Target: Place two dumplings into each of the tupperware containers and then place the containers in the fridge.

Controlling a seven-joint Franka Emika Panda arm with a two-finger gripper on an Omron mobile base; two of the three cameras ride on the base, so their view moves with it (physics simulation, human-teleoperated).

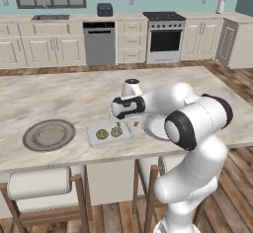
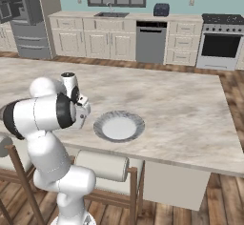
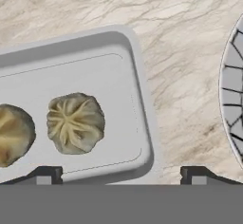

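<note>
On the island sit one tray [image 1: 109, 134] holding two dumplings [image 1: 102, 134] [image 1: 116, 132], one grey plate [image 1: 49, 135] near its left edge, and one patterned plate [image 2: 119, 126] near its front edge, with two stools [image 1: 39, 182] [image 2: 102, 166] below.

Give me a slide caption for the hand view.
Two dumplings sit in a container on the marble counter, below the open tool.

Base cams flank arm, sharing island counter [image 1: 59, 94]; hand cam close overhead.

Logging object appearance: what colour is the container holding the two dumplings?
Pale grey container, the tan dumplings inside; clearest in the hand view.
</note>
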